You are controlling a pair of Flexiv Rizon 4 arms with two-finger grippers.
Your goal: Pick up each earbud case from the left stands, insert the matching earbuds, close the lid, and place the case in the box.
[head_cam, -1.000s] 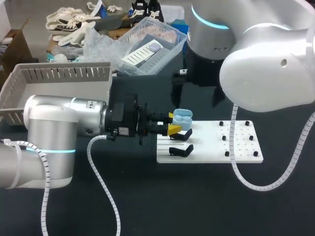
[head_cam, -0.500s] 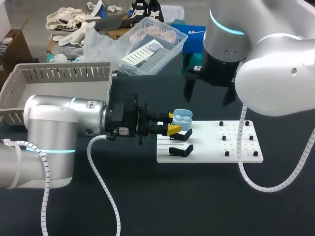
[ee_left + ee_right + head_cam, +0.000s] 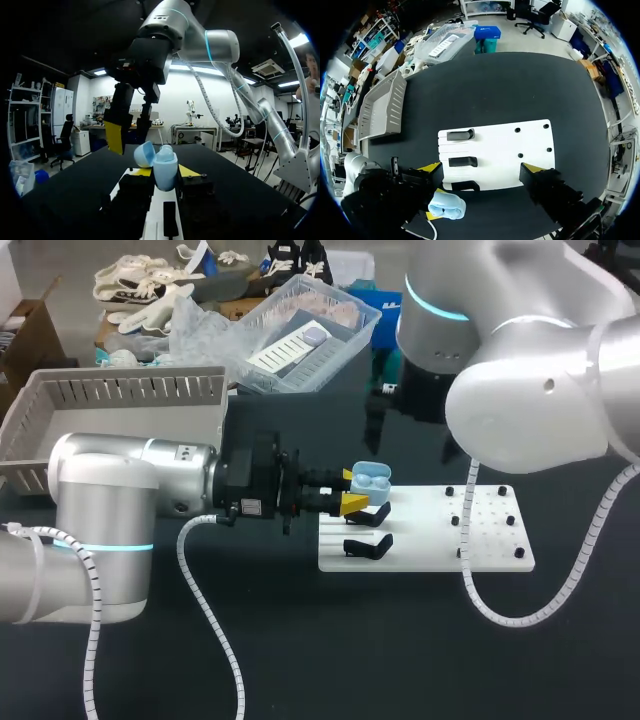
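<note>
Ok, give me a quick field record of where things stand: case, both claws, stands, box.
held item: light blue earbud case, lid open, over the stand side of the white board
contents: earbuds, seated in the case
left claw: shut on the earbud case from two sides
right claw: open, holding nothing, above the white board
stands: black, those in view bear no case
box: grey, set apart from the white board

Setting: robotics lab bench. Evidence: grey-white left robot arm (image 3: 100,500) and right robot arm (image 3: 530,410), each with a glowing cyan joint ring; white spiral cable conduit (image 3: 213,625); matte black tabletop (image 3: 400,660); white drilled fixture plate with black pegs (image 3: 420,540); grey slatted plastic box (image 3: 140,390).
</note>
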